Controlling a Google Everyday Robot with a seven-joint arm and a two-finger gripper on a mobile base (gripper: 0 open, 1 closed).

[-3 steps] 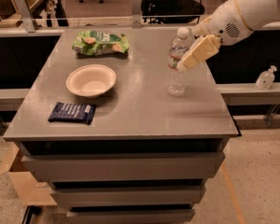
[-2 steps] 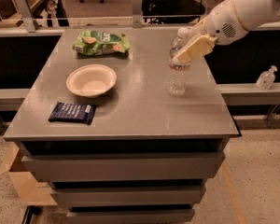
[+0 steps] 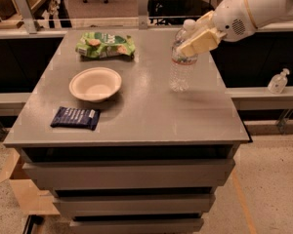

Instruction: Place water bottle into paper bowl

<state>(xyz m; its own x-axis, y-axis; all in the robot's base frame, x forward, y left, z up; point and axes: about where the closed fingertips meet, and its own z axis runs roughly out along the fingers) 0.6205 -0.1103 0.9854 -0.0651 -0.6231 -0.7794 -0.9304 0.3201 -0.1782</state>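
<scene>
At the right rear of the surface [image 3: 151, 112], the gripper [image 3: 199, 39] is reaching in from the right on its white arm and is holding the bottle [image 3: 180, 71] at the shoulder, just below the white cap. The jaws are closing on the bottle: one tan finger is lying across the front of the neck, and the other is hidden behind it. The bottle is standing upright. Its base is sitting at or just above the surface, and which of the two cannot be told.

The bowl [image 3: 95, 83] is resting empty at the left centre of the surface, well apart from the bottle. A green snack bag [image 3: 106, 45] is lying behind the bowl, and a dark wrapped packet [image 3: 75, 118] is lying in front of it. A small pump bottle [image 3: 278, 81] is standing on the ledge to the right, off the surface.

Step in hand, as judged: the grasp is made and the carry toward the bowl is beginning, so the task is roughly at its midpoint.

Next move, as judged: raise the bottle clear of the bowl's rim, carry it left across the bare stretch between the two, and centre it over the bowl before lowering. Since the bottle is tall and the bowl shallow, an upright release is risking a tip-over.
</scene>
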